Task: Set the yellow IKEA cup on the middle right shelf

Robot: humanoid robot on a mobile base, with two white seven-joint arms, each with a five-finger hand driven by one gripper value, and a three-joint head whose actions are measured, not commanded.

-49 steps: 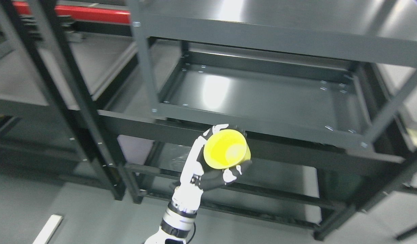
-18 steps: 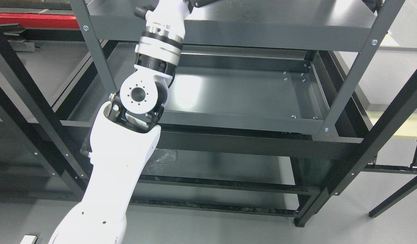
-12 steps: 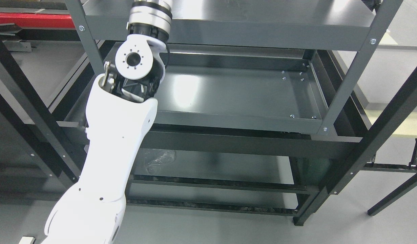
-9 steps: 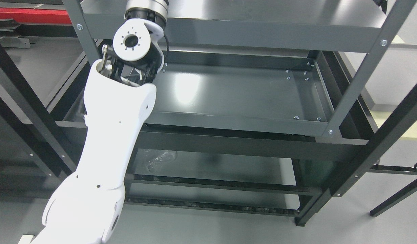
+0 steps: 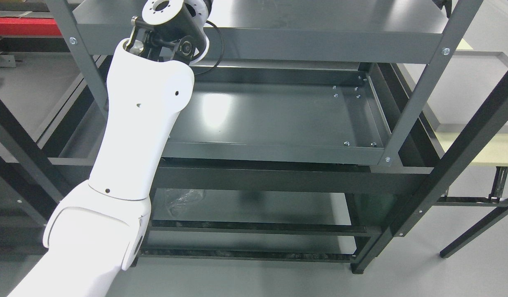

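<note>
- Yellow cup not visible in the head view; it was out of frame, so its location couldn't be told.
- Left arm (image 5: 142, 119) came in from the lower left and ran up past the top edge; hand cut off, fingers' state can't be told.
- Right arm not seen.
- Elbow joint (image 5: 167, 16) sat against the front rail of the upper shelf (image 5: 320, 41).
- Middle shelf (image 5: 278, 113) held nothing visible.
- Risk, judged: the arm could snag that front rail, and an unseen hand could place the cup blind on the wrong level.
</note>
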